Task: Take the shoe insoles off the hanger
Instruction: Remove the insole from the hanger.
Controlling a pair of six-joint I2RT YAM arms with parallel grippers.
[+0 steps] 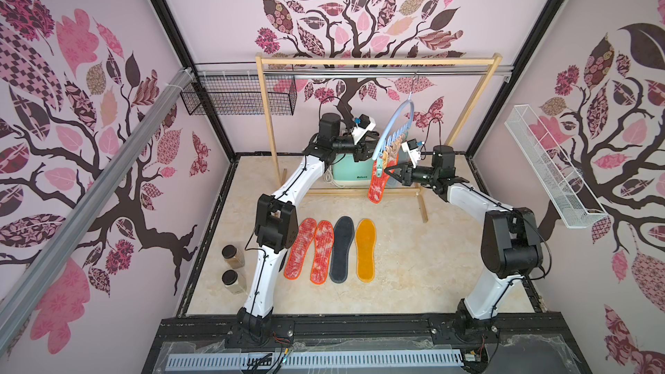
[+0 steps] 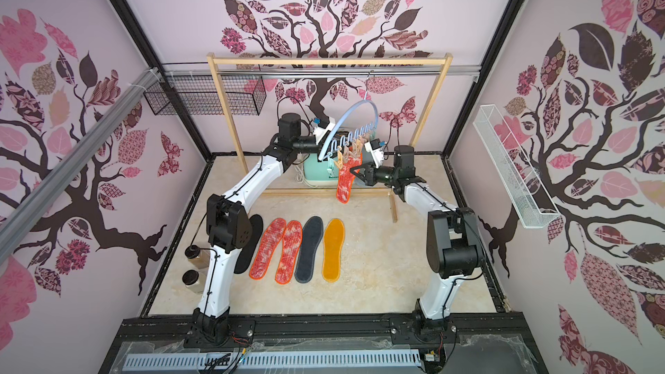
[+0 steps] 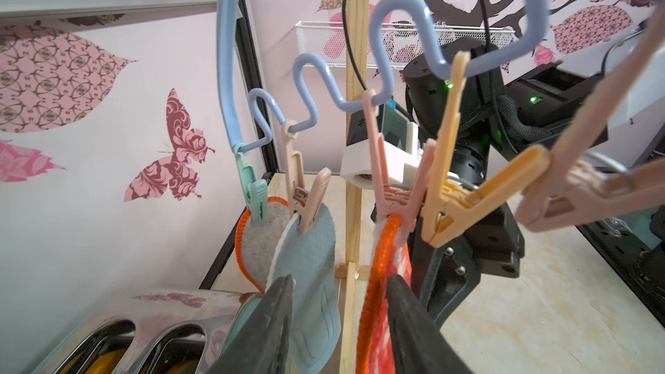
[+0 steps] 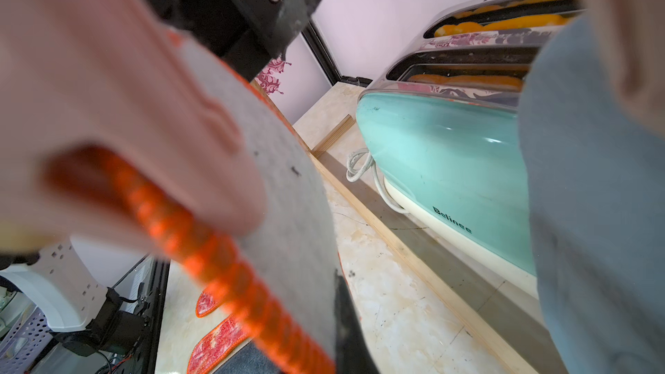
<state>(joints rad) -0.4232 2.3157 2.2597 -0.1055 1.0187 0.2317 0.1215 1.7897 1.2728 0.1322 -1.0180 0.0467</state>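
Probably to steady it for unclipping, the red insole (image 1: 377, 183) on the hanger (image 3: 224, 66) is touched by the right gripper (image 1: 388, 170), jaws pressed together, and not yet reached by the left gripper (image 3: 338, 282), jaws spread. Five insoles (image 2: 333, 250) are laid on the table (image 1: 414, 264).

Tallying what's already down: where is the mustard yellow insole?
In both top views the mustard yellow insole lies flat on the tabletop, at the right end of the row, next to the dark grey insole.

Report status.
Right gripper shut on hanging red insole. Left gripper open short of it and pale blue insole. Third insole pegged on hanger. Toaster close by.
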